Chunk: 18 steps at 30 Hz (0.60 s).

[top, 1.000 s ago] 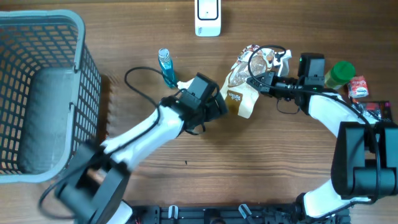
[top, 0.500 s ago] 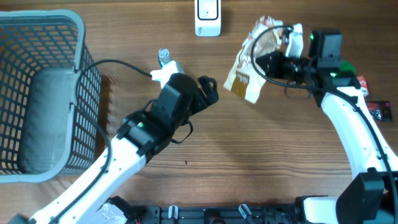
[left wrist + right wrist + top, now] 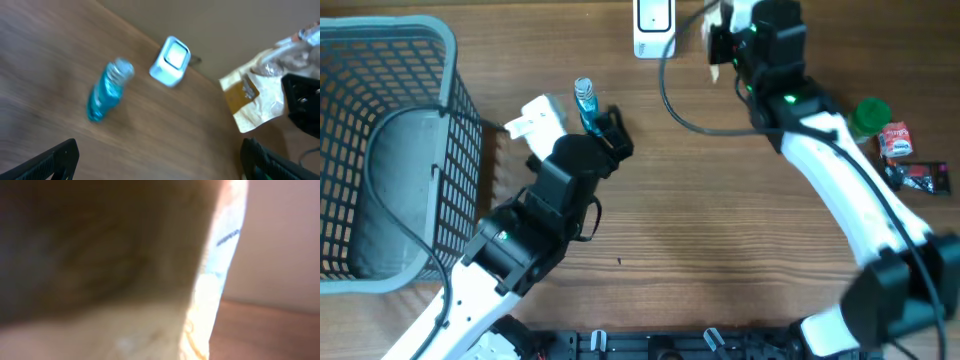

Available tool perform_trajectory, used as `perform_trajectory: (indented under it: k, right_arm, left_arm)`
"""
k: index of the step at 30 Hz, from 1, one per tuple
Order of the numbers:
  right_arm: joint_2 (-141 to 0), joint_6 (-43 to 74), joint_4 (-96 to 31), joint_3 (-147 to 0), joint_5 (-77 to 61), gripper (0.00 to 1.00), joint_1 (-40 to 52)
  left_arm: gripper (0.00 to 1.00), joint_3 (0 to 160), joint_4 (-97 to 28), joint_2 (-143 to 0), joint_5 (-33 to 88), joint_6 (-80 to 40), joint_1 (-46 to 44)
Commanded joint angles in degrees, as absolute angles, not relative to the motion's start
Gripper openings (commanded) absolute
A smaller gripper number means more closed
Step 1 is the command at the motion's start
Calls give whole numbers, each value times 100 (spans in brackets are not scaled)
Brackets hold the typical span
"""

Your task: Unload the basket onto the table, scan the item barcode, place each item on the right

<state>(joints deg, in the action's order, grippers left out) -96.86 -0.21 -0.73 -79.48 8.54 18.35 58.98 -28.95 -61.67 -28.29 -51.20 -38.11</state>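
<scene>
Overhead: the right fingers (image 3: 720,40), closed on the snack bag (image 3: 713,67), have carried it from over the mid-tabletop (image 3: 720,220) to just right of the scanner (image 3: 653,25), so the scan looks imminent; left fingers (image 3: 617,133) are pulled back, spread wide, empty. Left wrist: the bag (image 3: 255,95) hangs in the air, long axis upper-right to lower-left, lower end toward the scanner (image 3: 171,61). Right wrist: only blurred bag up close, barcode not readable.
</scene>
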Motion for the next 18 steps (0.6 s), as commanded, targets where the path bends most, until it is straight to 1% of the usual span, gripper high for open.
perform_trajectory:
  k: [1,7,9,13,18]
  right_arm:
    - [-10604,-1656,180,-8468,2091,5,1935]
    - [-11629,-3806,427,-9382,2873,5,2187]
    - [-11817,-4528,749,-9500,3020,5,2290]
    - [-11994,-5594,1219,-9500,3028,5,2399]
    - [-12248,-6523,1599,-9500,3024,5,2506]
  left_arm:
    - [100,5916,-3020,-6112,-3750,-4967,-3798]
    - [100,5916,-3098,-6119,-3972,-4967,-3798]
    - [100,5916,-3124,-6119,-3970,-4967,-3798]
    - [100,5916,-3336,-6143,-3968,-4969,-3798]
    - [100,5916,-3546,-6160,-3927,-4969,-3798]
